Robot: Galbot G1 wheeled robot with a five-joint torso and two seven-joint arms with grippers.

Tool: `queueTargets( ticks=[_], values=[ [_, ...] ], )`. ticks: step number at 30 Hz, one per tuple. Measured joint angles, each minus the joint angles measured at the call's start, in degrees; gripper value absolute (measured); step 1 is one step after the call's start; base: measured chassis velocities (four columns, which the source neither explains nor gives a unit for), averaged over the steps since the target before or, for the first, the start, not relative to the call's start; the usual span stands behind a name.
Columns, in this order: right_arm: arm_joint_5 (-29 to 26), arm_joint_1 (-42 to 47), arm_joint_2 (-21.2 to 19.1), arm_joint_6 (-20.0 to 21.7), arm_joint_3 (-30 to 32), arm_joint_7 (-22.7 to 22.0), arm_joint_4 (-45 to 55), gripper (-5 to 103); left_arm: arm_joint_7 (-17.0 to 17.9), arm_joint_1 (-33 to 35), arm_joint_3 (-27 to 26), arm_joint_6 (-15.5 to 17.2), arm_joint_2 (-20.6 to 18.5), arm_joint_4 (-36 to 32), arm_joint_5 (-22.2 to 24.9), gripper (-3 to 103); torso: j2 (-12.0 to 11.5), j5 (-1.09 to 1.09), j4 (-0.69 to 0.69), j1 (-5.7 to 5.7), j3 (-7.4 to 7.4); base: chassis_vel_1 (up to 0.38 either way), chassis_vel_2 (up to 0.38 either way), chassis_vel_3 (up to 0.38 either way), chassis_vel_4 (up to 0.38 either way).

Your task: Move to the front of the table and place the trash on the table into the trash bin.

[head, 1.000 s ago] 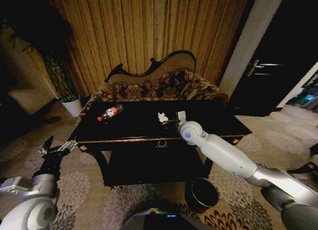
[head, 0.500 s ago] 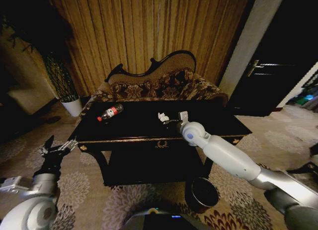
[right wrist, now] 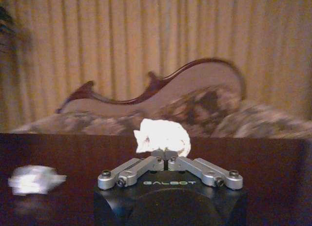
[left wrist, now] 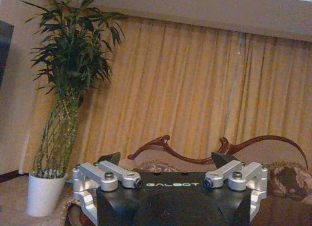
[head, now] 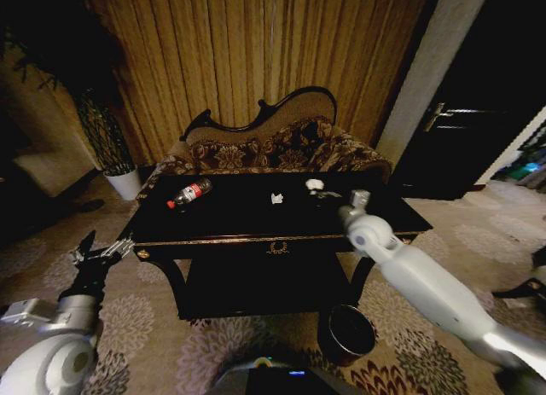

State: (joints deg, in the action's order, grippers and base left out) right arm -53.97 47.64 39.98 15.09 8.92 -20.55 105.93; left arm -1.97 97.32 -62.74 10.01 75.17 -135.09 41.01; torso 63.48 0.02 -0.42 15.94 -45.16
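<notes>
Head view: right hand (head: pixel 322 190) clamps 1 paper wad (head: pixel 315 184) | table (head: pixel 256 220): 1 bottle (head: pixel 188 193), 1 scrap (head: pixel 276 198) | left hand (head: pixel 95 257) spread

my right gripper (head: pixel 322 190) is out over the table (head: pixel 256 220), gripping a white paper wad (head: pixel 315 183). a smaller white scrap (head: pixel 276 198) and the bottle (head: pixel 188 193) lie on the top. the trash bin (head: pixel 346 333) stands on the carpet below; my left gripper (head: pixel 95 257) hangs beside the table's left corner.
</notes>
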Motion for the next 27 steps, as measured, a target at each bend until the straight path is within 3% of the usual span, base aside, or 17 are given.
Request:
queueTargets(
  ticks=[8, 11, 16, 27],
  values=[
    [2.4, 10.6, -1.0, -1.5, 10.7, 2.1, 2.8, 0, -0.3, -1.0, 0.0, 0.1, -2.6, 1.4, 1.3, 100, 0.0, -0.03, 0.03, 0.0, 0.0, 0.0, 0.0, 0.0, 0.0],
    [3.3, 19.1, 0.2, -1.6, 17.8, 2.3, 6.1, 0, -0.3, -1.9, 0.0, 0.6, -4.8, 2.2, 2.2, 100, 0.0, -0.02, 0.0, 0.0, 0.0, 0.0, 0.0, 0.0, 0.0],
    [5.2, 26.2, 2.5, -1.5, 25.0, 2.5, 9.0, 0, -0.3, -2.3, 0.2, 1.0, -6.1, 2.6, 2.9, 100, 0.0, -0.04, 0.01, 0.0, 0.01, 0.0, 0.0, 0.0, 0.0],
    [6.0, 33.2, 5.6, -1.2, 31.9, 2.6, 13.0, 0, -0.8, -1.9, 0.7, 1.1, -6.6, 2.7, 2.9, 100, 0.0, -0.03, 0.02, 0.0, 0.0, 0.0, 0.0, 0.0, 0.0]
  ],
)
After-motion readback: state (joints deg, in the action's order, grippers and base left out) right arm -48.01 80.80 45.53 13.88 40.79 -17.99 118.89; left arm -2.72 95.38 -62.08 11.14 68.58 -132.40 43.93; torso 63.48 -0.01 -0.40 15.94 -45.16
